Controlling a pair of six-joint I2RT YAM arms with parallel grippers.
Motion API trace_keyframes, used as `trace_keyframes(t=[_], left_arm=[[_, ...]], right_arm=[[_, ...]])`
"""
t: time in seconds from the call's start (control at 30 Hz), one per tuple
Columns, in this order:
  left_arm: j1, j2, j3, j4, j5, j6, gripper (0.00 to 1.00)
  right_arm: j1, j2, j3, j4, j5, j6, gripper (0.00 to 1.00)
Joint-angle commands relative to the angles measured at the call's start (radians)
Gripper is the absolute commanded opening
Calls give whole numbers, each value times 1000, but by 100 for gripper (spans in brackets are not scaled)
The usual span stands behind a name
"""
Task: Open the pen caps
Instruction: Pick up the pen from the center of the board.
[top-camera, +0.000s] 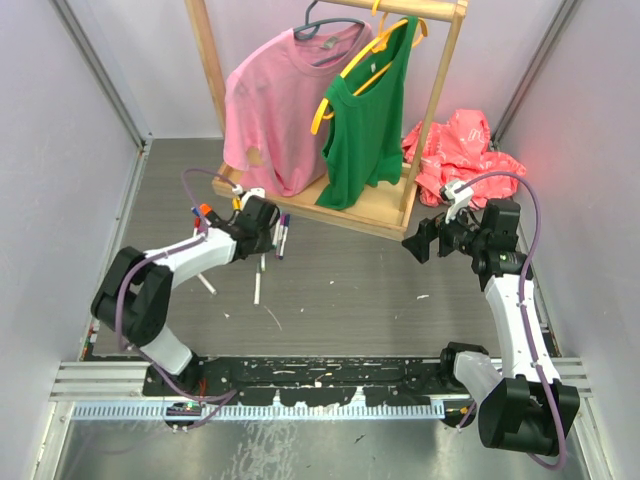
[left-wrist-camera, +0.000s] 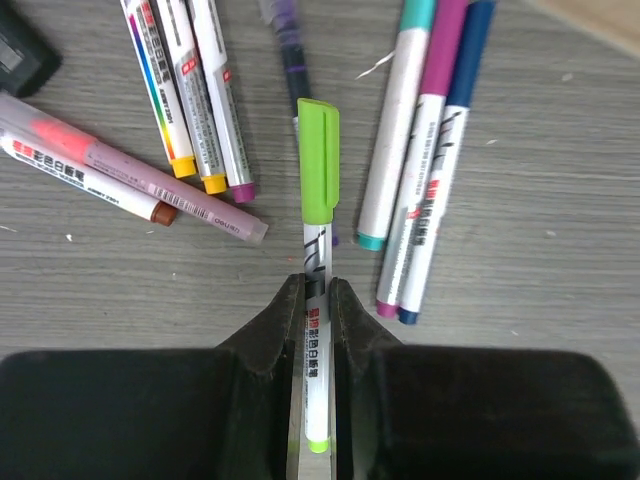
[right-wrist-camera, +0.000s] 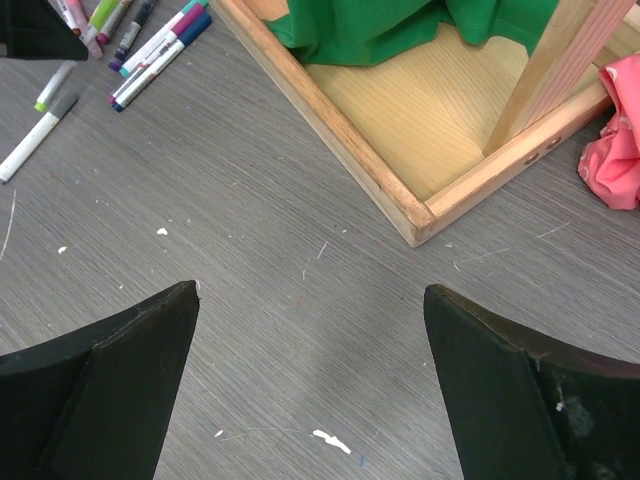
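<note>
My left gripper (left-wrist-camera: 316, 285) is shut on the white barrel of a marker (left-wrist-camera: 316, 350) lying on the table. That marker's light green pen cap (left-wrist-camera: 318, 160) sticks out ahead of the fingertips, still on the barrel. More capped markers lie around it: three to the right (left-wrist-camera: 425, 150) with teal, magenta and blue caps, and three at the upper left (left-wrist-camera: 195, 100). In the top view the left gripper (top-camera: 262, 225) sits low over this cluster. My right gripper (right-wrist-camera: 310, 300) hangs open over bare table, holding nothing, far to the right (top-camera: 425, 240).
A wooden clothes rack base (right-wrist-camera: 400, 110) with a pink shirt (top-camera: 275, 100) and a green top (top-camera: 370, 110) stands behind the markers. A pink-red cloth (top-camera: 465, 145) lies at the back right. Two white markers (top-camera: 257, 288) lie nearer the arms. A pink highlighter (left-wrist-camera: 100, 165) lies left.
</note>
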Motion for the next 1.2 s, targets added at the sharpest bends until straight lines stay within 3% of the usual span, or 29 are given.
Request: trace_keyframes(t=[0.0,0.2,0.33,0.43,0.73,0.97,1.17], left_arm=[[3,-136,-18,51,40,17,0],[2,-316,-126,212,261,-8,0],[-5,-462,-267,473,439,-112,0],[-46,-542,-364,667,461,-170,0],[-276,-623,-498,1057,236,-204,0],[-432,-521,-511,1292,22,-158,0],[-520,-384,-438,1378,-74,-106,0]], right_arm=[[6,-19,17,42,-47,16,100],[5,-17,-3,86,-188,78,100],[15,0,-54,209,-358,186,100],[37,15,-114,393,-419,346,100],[237,82,-107,686,-427,628,100],[282,85,-212,1004,-453,848,100],[314,86,-228,984,-440,813,98]])
